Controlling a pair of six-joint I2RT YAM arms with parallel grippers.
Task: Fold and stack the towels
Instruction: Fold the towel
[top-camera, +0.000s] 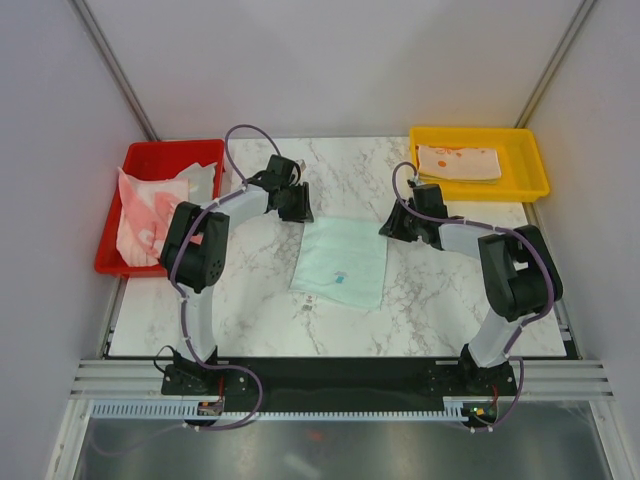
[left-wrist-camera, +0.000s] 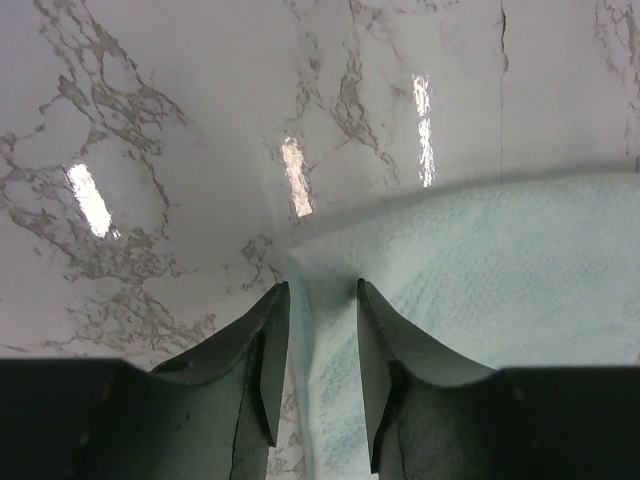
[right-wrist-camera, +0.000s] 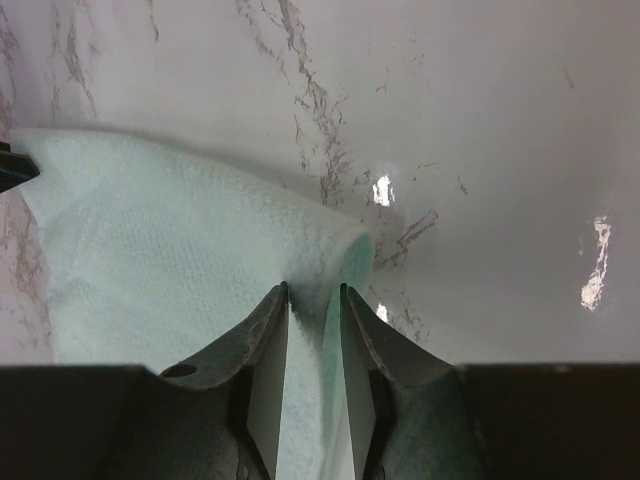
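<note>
Red tray far left: loose pink-white towels heaped, unfolded. Left gripper at far-left corner of mint towel: jaws apart astride edge, no pinch visible. Mint towel flat at centre of table; long axis seemingly far-to-near, near end skewed slightly left. Right gripper at far-right corner: cloth between narrow jaws, clamped or not cannot tell. Yellow tray far right: folded peach towel. Step, judged: grasp for first fold. Next needs both corners pinched, lifted level, far edge carried onto near edge.

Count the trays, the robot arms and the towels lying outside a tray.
Trays: 2 (red tray, yellow tray)
Robot arms: 2 (left arm, right arm)
Towels outside a tray: 1 (green towel)
Total: 5
</note>
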